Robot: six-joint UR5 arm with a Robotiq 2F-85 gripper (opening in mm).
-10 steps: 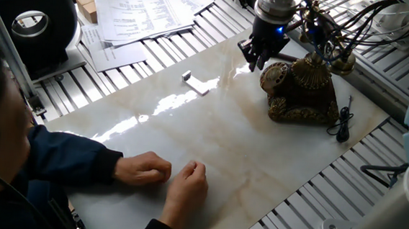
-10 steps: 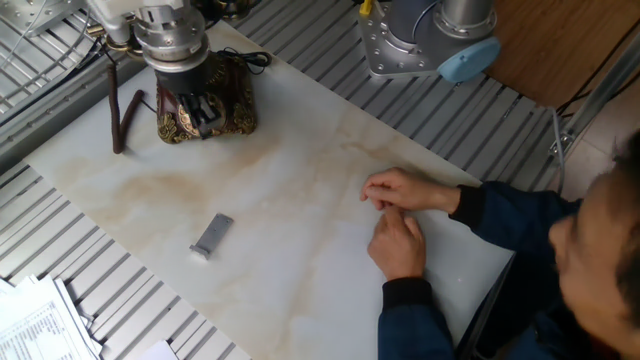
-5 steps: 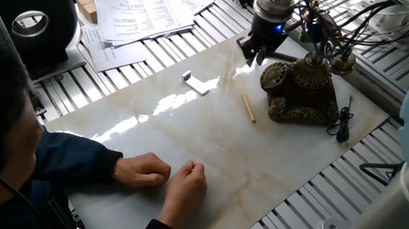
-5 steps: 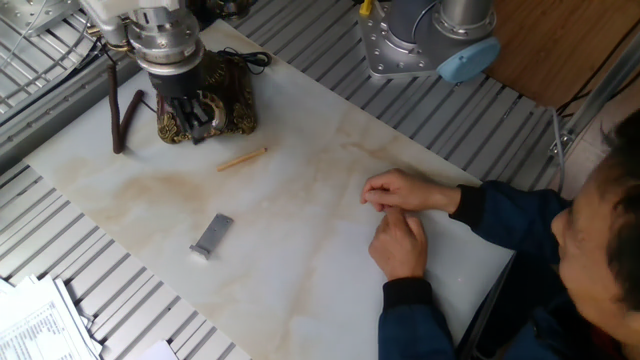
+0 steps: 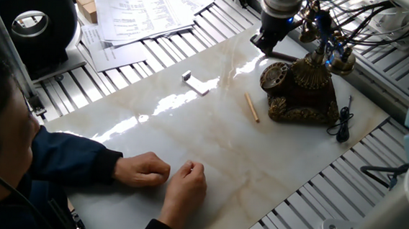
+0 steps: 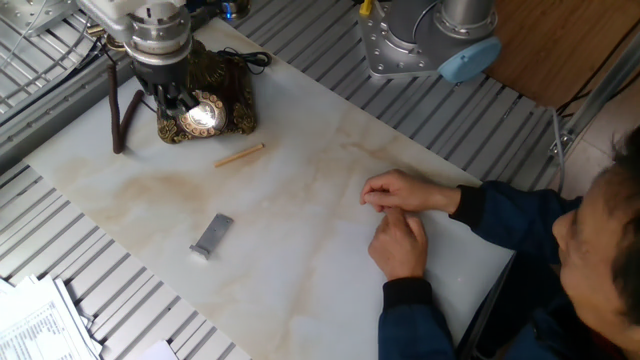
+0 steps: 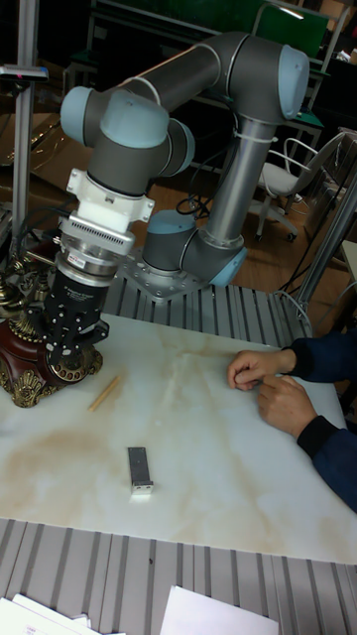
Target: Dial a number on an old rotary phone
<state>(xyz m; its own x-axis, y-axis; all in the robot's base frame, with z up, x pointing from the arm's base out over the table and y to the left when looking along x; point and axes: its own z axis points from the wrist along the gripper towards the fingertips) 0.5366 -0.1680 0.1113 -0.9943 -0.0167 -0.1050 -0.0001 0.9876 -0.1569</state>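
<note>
The hand (image 6: 172, 97) hovers open, empty, above the ornate bronze-brown rotary phone (image 6: 205, 110); a thin wooden stick (image 6: 240, 156) lies on the tabletop nearby.

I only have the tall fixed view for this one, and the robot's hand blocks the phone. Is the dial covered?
Observer: No. In the other fixed view the dial shows whole, with the hand just to one side of it.
Operator: Does the stick touch the phone?
Observer: One fixed view shows a gap between the stick and the phone's base.
Operator: Where's the cord?
Observer: The cord lies on the phone's side away from the stick.
</note>
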